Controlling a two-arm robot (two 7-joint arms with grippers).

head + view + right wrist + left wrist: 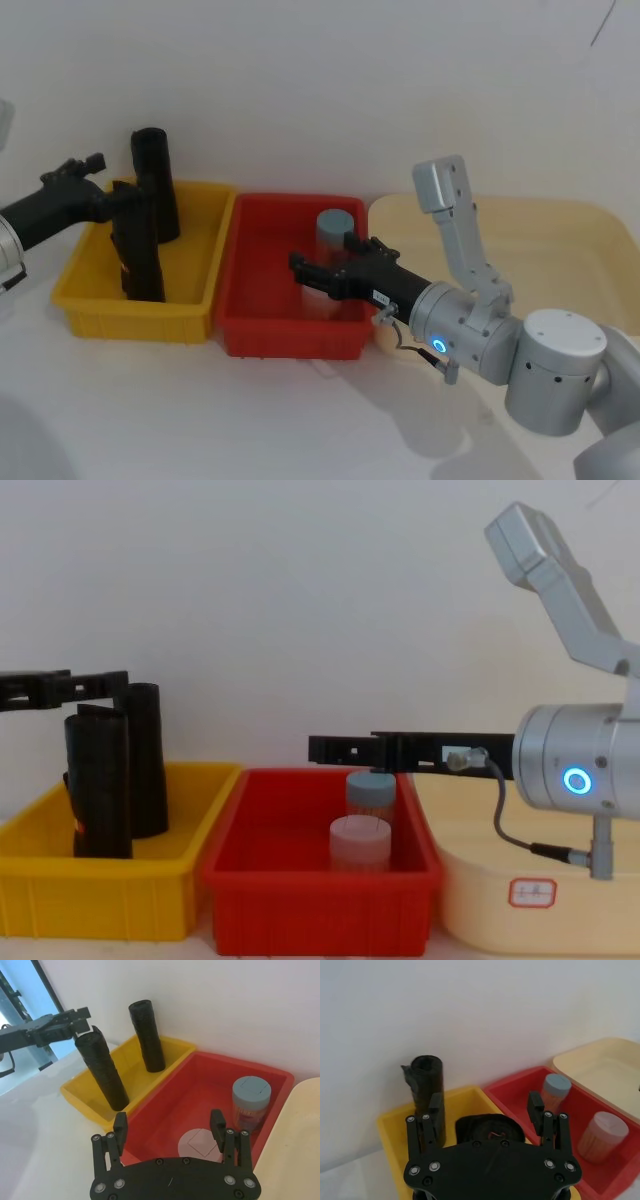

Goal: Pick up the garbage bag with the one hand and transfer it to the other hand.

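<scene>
The step in hand is the pick-up: the left gripper (485, 1105), open, is just above the top of the garbage bag (487, 1131) standing in the yellow bin (135, 322), apparently not pinching it, so next it must come down around the top, close, lift and carry toward the open right gripper (168, 1120).

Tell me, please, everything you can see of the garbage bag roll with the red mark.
The garbage bag is a tall black roll of plastic with a small red-orange mark low on its side. It stands on end in the yellow bin, beside a second black roll. The open left tool is just above its top.
</scene>
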